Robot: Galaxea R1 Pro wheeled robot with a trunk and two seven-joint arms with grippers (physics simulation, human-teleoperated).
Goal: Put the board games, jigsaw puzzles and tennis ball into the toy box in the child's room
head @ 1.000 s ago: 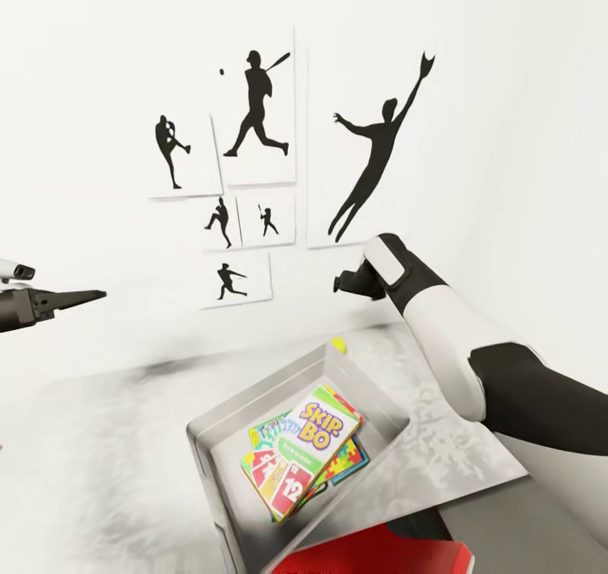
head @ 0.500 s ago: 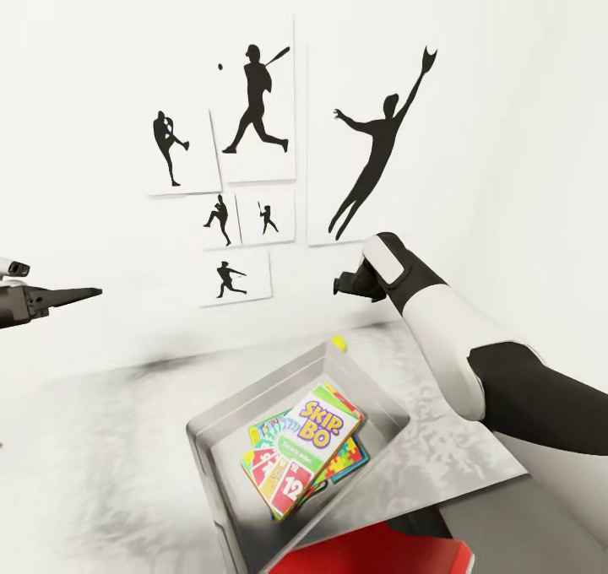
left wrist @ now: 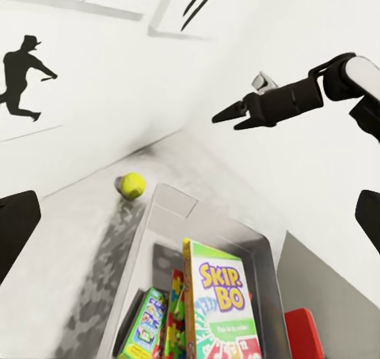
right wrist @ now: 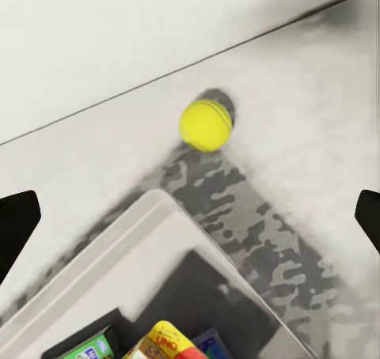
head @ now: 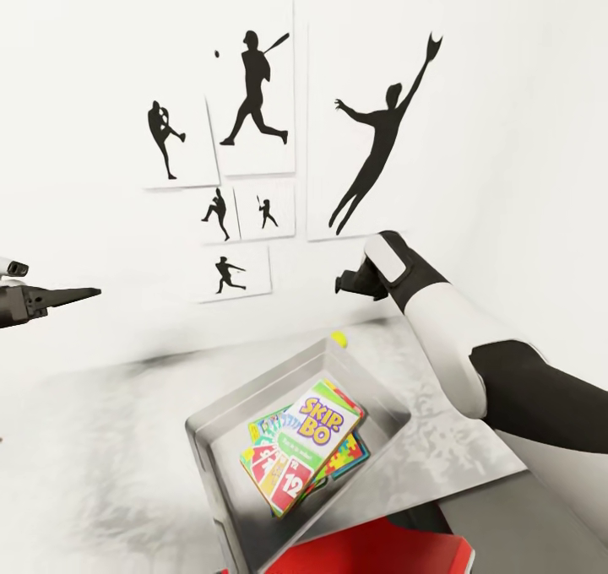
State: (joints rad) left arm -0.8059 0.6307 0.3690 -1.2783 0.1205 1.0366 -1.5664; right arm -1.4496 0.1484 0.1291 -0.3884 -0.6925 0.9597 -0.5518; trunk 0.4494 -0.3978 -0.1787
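White wall with black baseball silhouettes [head: 253, 93] is seen behind the pale table [head: 101, 439], whose top is mottled with grey patches.

Much is hidden or cut off. In the head view the right gripper [head: 350, 283] is seen from behind its wrist, so its fingers are mostly covered there. The left gripper [head: 80, 293] is cut by the picture edge, and only a dark pointed tip is shown. In the left wrist view the right gripper [left wrist: 237, 112] is seen from the side with its dark fingers apart at the tips, and nothing is held between them. In each wrist view only two dark finger ends are seen, at opposite edges of the picture, wide apart, with nothing between them. For this reason it can be told for sure that the right gripper is opened wide; the left one is spread wide and empty.

Below the right gripper the tennis ball [right wrist: 205, 125] is lying on the table, just beside the far corner of the toy box [head: 253, 397], outside it. In the head view the ball [head: 339, 338] is half covered by the box rim.

Inside the toy box the Skip-Bo game [head: 317, 439] is lying on top of a stack. A jigsaw puzzle [head: 348, 458] and a green-edged box [head: 266, 429] are partly seen under it; the rest of the stack cannot be made out. A red object [head: 380, 553] is cut off at the lower edge.
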